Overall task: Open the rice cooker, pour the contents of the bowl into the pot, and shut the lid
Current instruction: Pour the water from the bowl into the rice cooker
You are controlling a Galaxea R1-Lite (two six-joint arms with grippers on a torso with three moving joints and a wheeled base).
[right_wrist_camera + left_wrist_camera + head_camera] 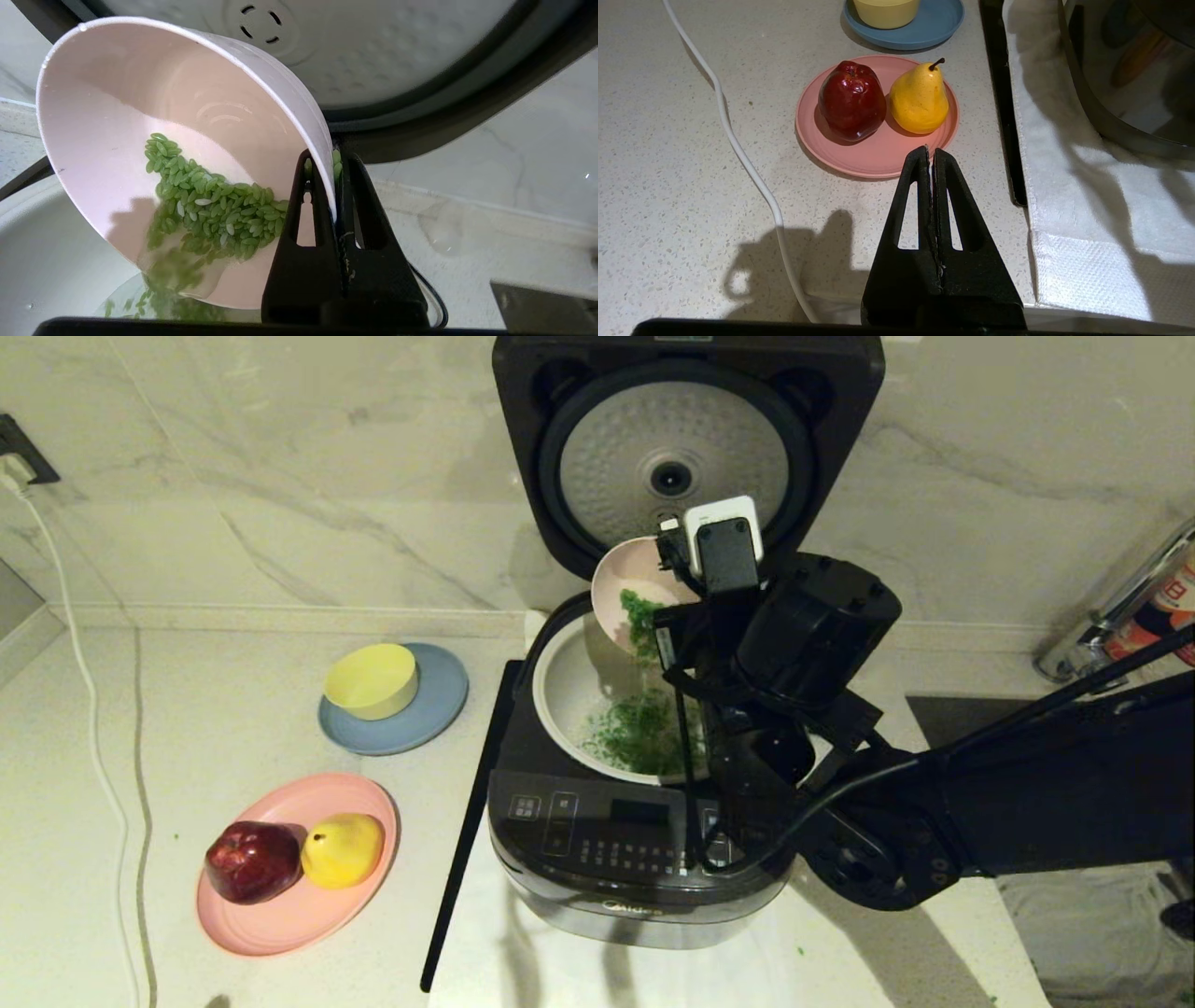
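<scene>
The right claw [335, 186] pinches the rim of the pink bowl [627, 581], tipped steeply above the inner pot [560, 686] so green grains [210, 205] slide into it; the lid [686, 448] stands raised behind, clearing the pour. The rice cooker [607, 859] sits toward the bench's back. The head and right wrist views show grains remaining inside the bowl. The left claw [932, 154], clenched empty, hangs near the pink plate [878, 156].

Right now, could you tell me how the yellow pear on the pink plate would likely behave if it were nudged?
The yellow pear stands upright on a narrow base, so it would probably topple. Its rounded body would likely roll then, though the red apple close beside it may stop it. The pink plate looks smooth and shallow, so the pear might slide.
</scene>
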